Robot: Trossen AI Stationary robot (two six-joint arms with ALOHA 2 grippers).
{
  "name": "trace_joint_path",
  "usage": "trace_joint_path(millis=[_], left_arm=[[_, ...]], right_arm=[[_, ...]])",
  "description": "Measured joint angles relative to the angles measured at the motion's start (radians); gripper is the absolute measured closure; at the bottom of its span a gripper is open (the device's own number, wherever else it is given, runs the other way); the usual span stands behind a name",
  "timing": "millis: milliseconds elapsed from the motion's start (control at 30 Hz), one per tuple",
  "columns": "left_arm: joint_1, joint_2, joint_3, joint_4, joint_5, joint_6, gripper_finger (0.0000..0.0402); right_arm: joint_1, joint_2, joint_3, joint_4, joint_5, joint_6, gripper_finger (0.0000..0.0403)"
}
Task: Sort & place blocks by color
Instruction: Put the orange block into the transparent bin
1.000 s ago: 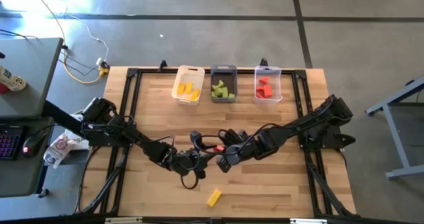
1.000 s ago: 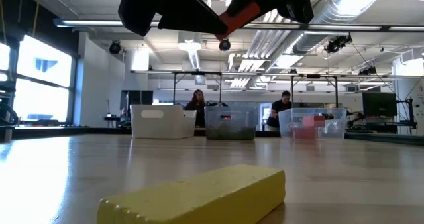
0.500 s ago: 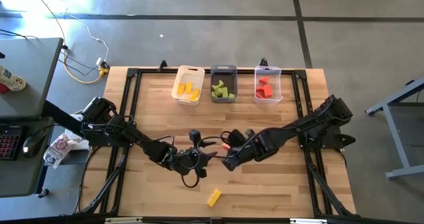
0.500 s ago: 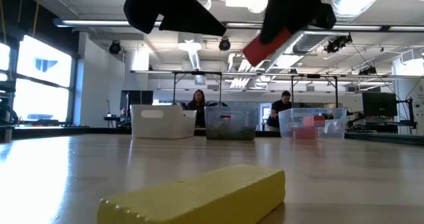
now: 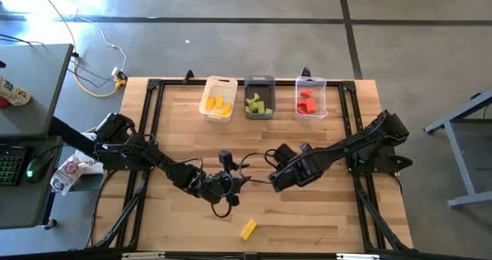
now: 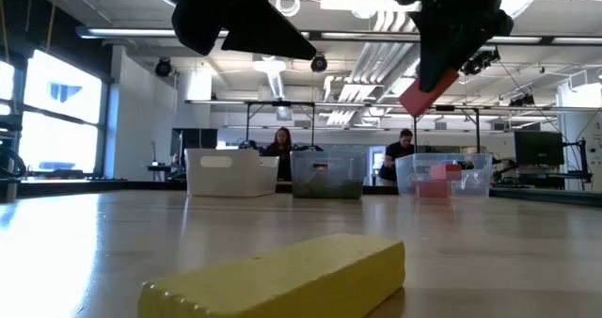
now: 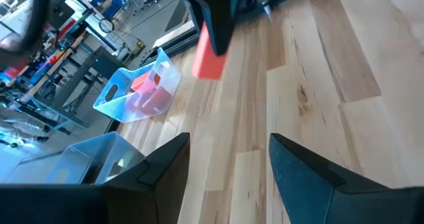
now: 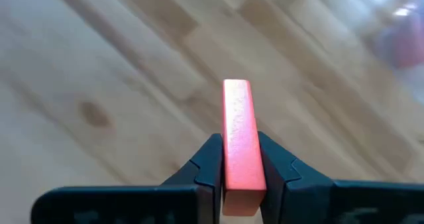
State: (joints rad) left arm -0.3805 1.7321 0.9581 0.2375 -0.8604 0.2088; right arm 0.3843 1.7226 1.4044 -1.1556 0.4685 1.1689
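A red rectangular block sits in my shut right gripper, high above the table's middle; in the left wrist view the block hangs ahead of my left fingers. My left gripper is open and holds nothing, hovering just to the left of the right one. One yellow block lies flat on the table near the near edge. Other yellow, green and red blocks lie inside the three bins at the far edge. My right gripper pinches the red block between its two fingers at the block's near end, one finger on each side face. The fingers lie along the block, whose free end sticks out past them. It hangs tilted below the gripper, clear of the table.
Three bins stand in a row at the far edge: a white one with yellow blocks, a grey one with green blocks, a clear one with red blocks. Bare wood lies between them and the arms. People sit in the room beyond.
My right gripper has carried the red block toward the table's right edge, away from my left gripper, and the block has tipped to hang down more steeply at its free end. The left arm has stayed about where it was.
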Motion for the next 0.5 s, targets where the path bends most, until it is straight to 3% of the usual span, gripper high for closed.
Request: trace_joint_path(millis=[233,500], left_arm=[[0.0,-0.016,0.0,-0.065,0.01,-0.051,0.021],[0.051,-0.123,0.0,-0.28,0.146,-0.218,0.0213]], right_arm=[[-0.048,0.0,0.0,-0.143,0.031,0.028,0.036],[-0.141,-0.001,0.001,-0.282,0.085,0.026,0.036]])
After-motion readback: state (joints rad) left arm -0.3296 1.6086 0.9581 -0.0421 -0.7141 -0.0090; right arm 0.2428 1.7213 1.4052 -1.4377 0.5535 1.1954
